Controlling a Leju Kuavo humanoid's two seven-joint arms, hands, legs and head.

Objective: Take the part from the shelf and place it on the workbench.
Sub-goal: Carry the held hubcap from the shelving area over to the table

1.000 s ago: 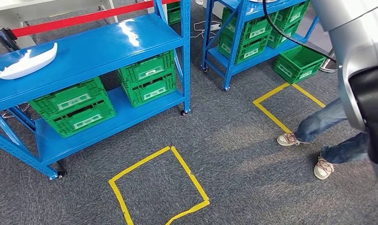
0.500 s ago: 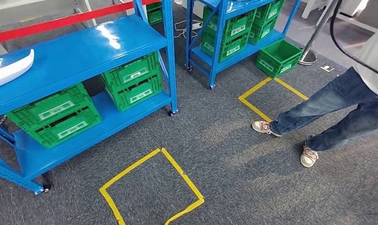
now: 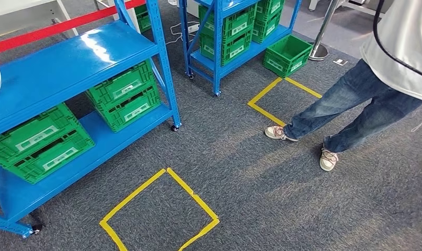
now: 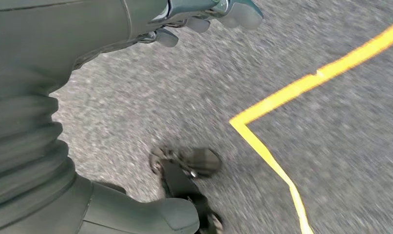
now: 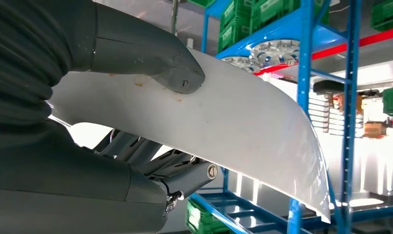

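Right hand has a solid hold on the white part: thumb pressed on top of the curved panel, fingers tucked underneath, and the long tapered end sticks out well past the hand. Behind it on the right wrist cam I see a blue rack with green bins.

Left hand is holding nothing and hangs over the grey carpet; its fingers look loosely curled, but the picture is blurry, so I can't call it open or closed. Yellow tape makes a corner on the floor near it.

From the head cam I'm looking down at a blue shelf on the left with green crates on its lower level. A yellow tape square sits on the carpet in front of it. A person in jeans stands to the right, just beside a second tape square.
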